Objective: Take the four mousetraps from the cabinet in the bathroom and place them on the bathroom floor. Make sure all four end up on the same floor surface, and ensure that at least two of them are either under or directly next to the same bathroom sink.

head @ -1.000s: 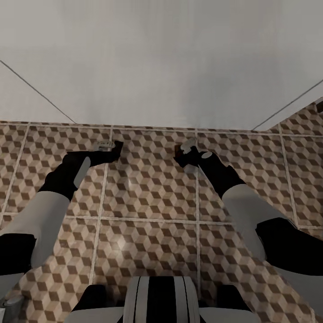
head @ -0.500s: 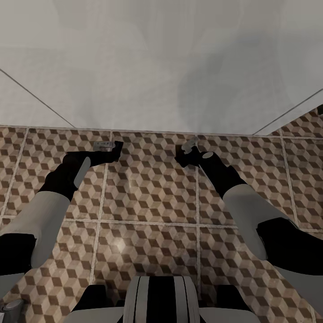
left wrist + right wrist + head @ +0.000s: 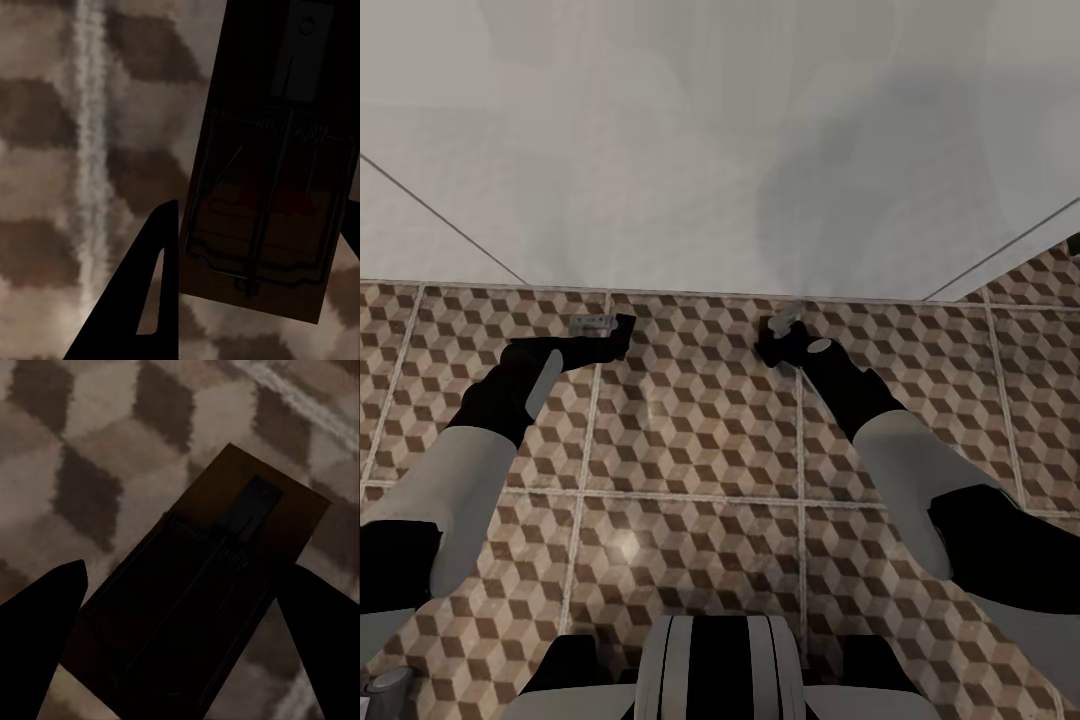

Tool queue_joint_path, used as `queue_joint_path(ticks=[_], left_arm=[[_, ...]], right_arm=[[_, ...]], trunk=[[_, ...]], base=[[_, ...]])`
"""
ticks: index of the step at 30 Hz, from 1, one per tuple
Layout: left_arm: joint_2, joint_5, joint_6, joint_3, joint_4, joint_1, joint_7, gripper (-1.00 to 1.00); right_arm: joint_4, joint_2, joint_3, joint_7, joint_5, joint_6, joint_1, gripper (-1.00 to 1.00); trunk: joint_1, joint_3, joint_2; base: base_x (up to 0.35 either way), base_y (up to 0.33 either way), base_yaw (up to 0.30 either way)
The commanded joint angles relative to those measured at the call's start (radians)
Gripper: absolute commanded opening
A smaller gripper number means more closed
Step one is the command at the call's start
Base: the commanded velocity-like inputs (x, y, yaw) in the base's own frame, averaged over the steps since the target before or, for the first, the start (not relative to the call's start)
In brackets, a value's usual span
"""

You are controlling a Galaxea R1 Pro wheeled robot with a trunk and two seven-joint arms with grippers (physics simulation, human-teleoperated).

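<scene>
Both arms reach forward over the cube-patterned bathroom floor (image 3: 690, 420). My left gripper (image 3: 617, 332) is shut on a mousetrap (image 3: 591, 324). In the left wrist view that brown board with wire parts (image 3: 262, 195) sits against a dark finger (image 3: 150, 300), above the tiles. My right gripper (image 3: 773, 338) is shut on a second mousetrap (image 3: 788, 319). In the right wrist view this board (image 3: 202, 600) lies slantwise between the two fingers (image 3: 41, 637). Cabinet is out of view. A flat white face (image 3: 720, 150) rises ahead; I cannot tell whether it is a wall or the sink's front.
The white face meets the floor along a line just beyond both grippers. My own base (image 3: 720, 670) fills the bottom middle. A dark object (image 3: 1074, 243) peeks in at the right edge, and a small grey part (image 3: 382, 686) at the bottom left corner.
The head view tilted slightly, so the floor's far edge sits lower in the picture. My right gripper turned a little with its mousetrap. The left arm kept its pose.
</scene>
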Motion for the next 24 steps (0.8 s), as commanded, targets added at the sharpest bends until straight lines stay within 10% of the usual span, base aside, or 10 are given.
queue_joint_path(ticks=[1,24], left_arm=[[0.001,0.008,0.005,-0.004,-0.002,0.000,0.006,-1.00],[-0.033,0.011,0.047,0.007,0.050,-0.002,0.011,-1.00]], right_arm=[[-0.002,0.001,-0.001,-0.007,0.010,0.006,0.000,-1.00],[0.027,0.084,-0.006,-0.104,0.003,0.058,0.000,-1.00]], trunk=[[0.000,-0.001,0.000],[0.000,-0.001,0.000]], base=[[0.000,0.000,0.000],[0.000,0.000,0.000]])
